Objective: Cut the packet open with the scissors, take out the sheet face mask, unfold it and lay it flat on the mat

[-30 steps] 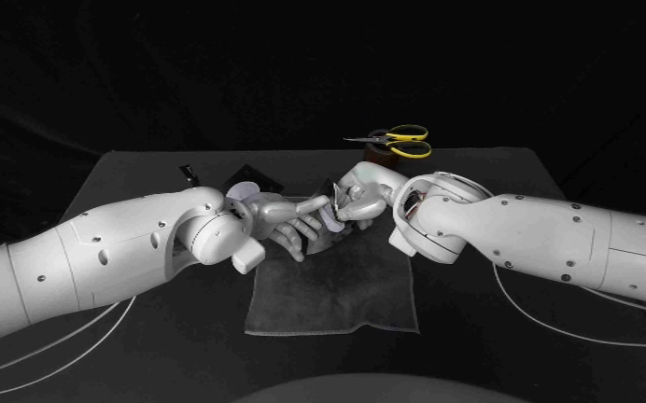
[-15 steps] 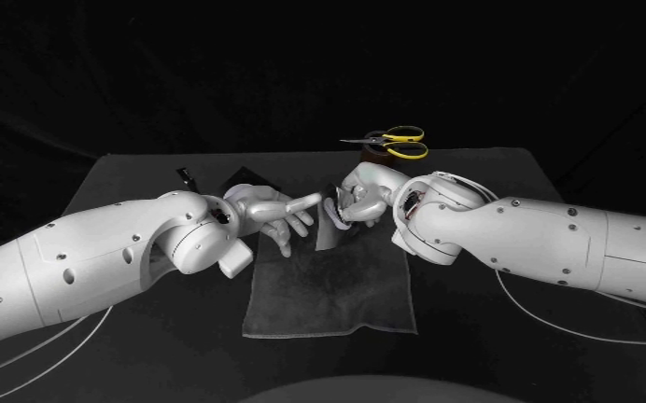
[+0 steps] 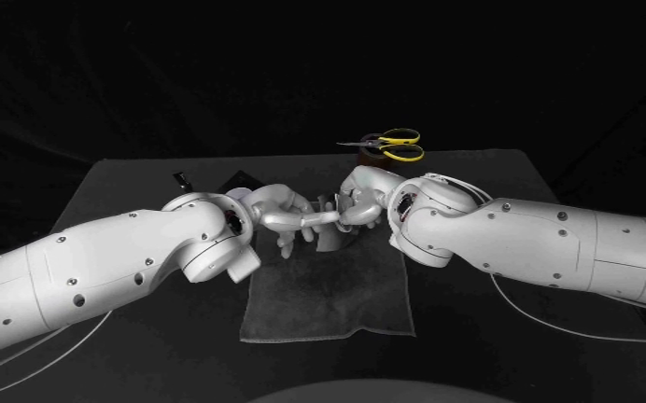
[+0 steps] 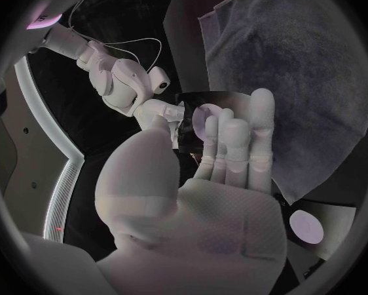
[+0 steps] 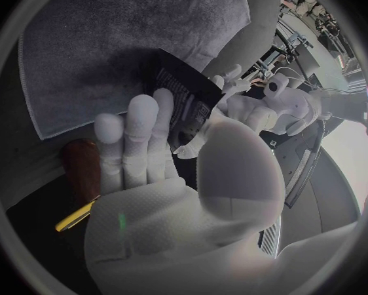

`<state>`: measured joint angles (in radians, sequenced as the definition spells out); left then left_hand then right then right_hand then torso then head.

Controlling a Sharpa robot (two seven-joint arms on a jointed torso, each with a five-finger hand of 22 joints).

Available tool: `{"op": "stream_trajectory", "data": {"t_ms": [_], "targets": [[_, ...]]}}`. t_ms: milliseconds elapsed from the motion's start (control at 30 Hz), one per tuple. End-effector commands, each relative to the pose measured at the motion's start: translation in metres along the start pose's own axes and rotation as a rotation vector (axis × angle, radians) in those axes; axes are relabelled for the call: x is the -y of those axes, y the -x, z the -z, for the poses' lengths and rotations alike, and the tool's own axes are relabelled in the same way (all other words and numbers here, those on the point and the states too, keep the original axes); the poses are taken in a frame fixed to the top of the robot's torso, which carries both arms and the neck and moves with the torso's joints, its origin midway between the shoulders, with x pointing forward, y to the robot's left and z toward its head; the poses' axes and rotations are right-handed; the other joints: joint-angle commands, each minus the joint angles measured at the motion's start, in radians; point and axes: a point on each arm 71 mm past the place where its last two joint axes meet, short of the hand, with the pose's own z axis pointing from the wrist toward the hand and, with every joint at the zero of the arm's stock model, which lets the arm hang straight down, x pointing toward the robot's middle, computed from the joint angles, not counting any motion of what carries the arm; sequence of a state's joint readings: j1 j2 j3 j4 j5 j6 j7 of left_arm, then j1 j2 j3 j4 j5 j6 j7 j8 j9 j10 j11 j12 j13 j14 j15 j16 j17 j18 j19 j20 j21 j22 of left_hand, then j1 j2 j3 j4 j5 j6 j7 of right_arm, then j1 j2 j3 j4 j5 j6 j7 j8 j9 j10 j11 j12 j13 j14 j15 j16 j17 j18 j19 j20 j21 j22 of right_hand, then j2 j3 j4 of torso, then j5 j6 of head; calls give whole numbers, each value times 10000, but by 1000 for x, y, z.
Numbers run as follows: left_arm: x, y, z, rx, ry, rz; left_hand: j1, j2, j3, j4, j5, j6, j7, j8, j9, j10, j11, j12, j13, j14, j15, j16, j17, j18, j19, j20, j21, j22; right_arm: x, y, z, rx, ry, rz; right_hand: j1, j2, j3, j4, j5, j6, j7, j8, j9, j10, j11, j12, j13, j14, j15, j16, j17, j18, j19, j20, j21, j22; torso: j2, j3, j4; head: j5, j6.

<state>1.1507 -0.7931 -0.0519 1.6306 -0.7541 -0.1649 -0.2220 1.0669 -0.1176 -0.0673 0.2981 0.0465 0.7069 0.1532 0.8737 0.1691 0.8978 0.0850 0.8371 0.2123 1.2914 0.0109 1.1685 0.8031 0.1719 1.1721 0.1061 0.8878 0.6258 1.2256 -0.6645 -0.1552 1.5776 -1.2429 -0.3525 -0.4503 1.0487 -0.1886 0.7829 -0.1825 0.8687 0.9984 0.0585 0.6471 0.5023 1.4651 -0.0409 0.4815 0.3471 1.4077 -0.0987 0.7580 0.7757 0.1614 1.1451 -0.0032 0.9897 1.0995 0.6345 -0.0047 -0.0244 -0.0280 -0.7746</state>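
Note:
The dark packet [image 3: 328, 223] [image 5: 184, 101] hangs upright over the far end of the grey mat [image 3: 330, 296], between my two hands. My right hand [image 3: 361, 200] [image 5: 164, 177] pinches it between thumb and fingers. My left hand [image 3: 289, 217] [image 4: 225, 157] reaches in from the other side. Its straight fingers lie against the packet [image 4: 203, 118] and its thumb is beside it; whether it grips is unclear. The yellow-handled scissors [image 3: 392, 144] rest on a brown holder [image 3: 369, 155] at the table's far side, behind the right hand.
A small dark piece with a pale round spot [image 3: 243, 182] [image 4: 307, 226] lies on the table left of the mat's far end. Another small dark object [image 3: 182, 179] sits further left. The mat [image 5: 127, 39] spreads below both hands.
Half a second ago my left hand was drawn back from the packet with its fingers spread. It has now come back to the packet. The right hand has kept its hold.

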Motion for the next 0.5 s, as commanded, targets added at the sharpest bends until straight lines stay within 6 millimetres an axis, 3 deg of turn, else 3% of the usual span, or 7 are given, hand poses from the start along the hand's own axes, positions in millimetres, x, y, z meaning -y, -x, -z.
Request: {"op": "stream_trajectory", "data": {"t_ms": [33, 133, 233, 267, 400, 467, 500], "targets": [[5, 2, -3, 679, -1, -560, -39, -20, -36, 0, 38, 122, -82, 170, 63, 118, -92, 160, 76, 268, -62, 294, 440, -102, 241, -60, 553, 631, -3, -1, 0, -98, -133, 435, -17, 84, 603, -453, 42, 230, -315, 370, 2138, 425, -89, 85, 35, 76, -89, 96, 88, -7, 103, 15, 103, 59, 9, 1, -2, 2, 22], [7, 2, -5, 731, -5, -471, 413, 130, 348, -27, 41, -86, -30, 162, 48, -103, -48, 112, 65, 108, -34, 129, 189, -41, -67, -63, 350, 299, -4, -2, 0, -118, -99, 457, -26, 81, 616, -453, 45, 225, -316, 382, 2151, 424, -90, 97, 45, 78, -91, 102, 101, -9, 112, 13, 119, 73, 17, 0, -2, -2, 24], [7, 3, -6, 692, 32, -470, 1246, -61, 768, -45, 29, -286, 64, 140, 19, -329, 43, 59, 32, -182, 48, -171, -270, 30, -429, 8, 98, -48, -5, -2, 0, -116, -89, 462, -34, 81, 632, -452, 48, 220, -319, 396, 2165, 422, -93, 110, 55, 84, -93, 128, 134, -12, 120, 10, 137, 89, 13, 4, 15, -17, 21], [6, 3, -6, 692, 48, -460, 1448, -88, 846, -41, 26, -383, 112, 102, -5, -443, 90, 11, 4, -442, 87, -473, -745, 97, -695, 43, -199, -431, -5, -2, 1, -116, -85, 466, -41, 79, 645, -453, 54, 216, -321, 408, 2178, 423, -95, 123, 65, 94, -95, 172, 183, -16, 131, 8, 155, 104, 8, 2, 15, -27, 22], [5, 6, -6, 723, 92, -230, 1118, 123, 911, -6, 28, -388, 146, 100, -38, -480, 126, -6, -36, -671, 132, -769, -1165, 114, -826, 106, -261, -458, -6, -2, 1, -92, -60, 533, -63, 70, 679, -456, 87, 204, -330, 447, 2217, 423, -103, 165, 97, 115, -104, 247, 276, -34, 186, 0, 244, 179, 4, 2, 12, -36, 33], [5, 6, -6, 736, 83, -98, 893, 219, 974, -14, 30, -255, 94, 153, -35, -340, 80, 43, -37, -462, 100, -555, -846, 114, -767, 99, -169, -363, -7, -3, 1, -71, -46, 576, -63, 70, 679, -456, 87, 204, -330, 447, 2217, 423, -103, 165, 97, 115, -104, 247, 276, -34, 186, 0, 244, 179, 1, -2, 18, -45, 41], [6, 6, -6, 752, 68, -56, 762, 249, 1031, -19, 33, -94, 22, 215, -27, -159, 14, 103, -31, -178, 46, -236, -411, 25, -453, 63, 289, 201, -8, -3, 1, -56, -40, 603, -69, 69, 691, -456, 97, 199, -333, 459, 2230, 422, -106, 180, 108, 120, -107, 265, 300, -38, 200, -3, 266, 199, -1, -5, 17, -43, 42]]}}
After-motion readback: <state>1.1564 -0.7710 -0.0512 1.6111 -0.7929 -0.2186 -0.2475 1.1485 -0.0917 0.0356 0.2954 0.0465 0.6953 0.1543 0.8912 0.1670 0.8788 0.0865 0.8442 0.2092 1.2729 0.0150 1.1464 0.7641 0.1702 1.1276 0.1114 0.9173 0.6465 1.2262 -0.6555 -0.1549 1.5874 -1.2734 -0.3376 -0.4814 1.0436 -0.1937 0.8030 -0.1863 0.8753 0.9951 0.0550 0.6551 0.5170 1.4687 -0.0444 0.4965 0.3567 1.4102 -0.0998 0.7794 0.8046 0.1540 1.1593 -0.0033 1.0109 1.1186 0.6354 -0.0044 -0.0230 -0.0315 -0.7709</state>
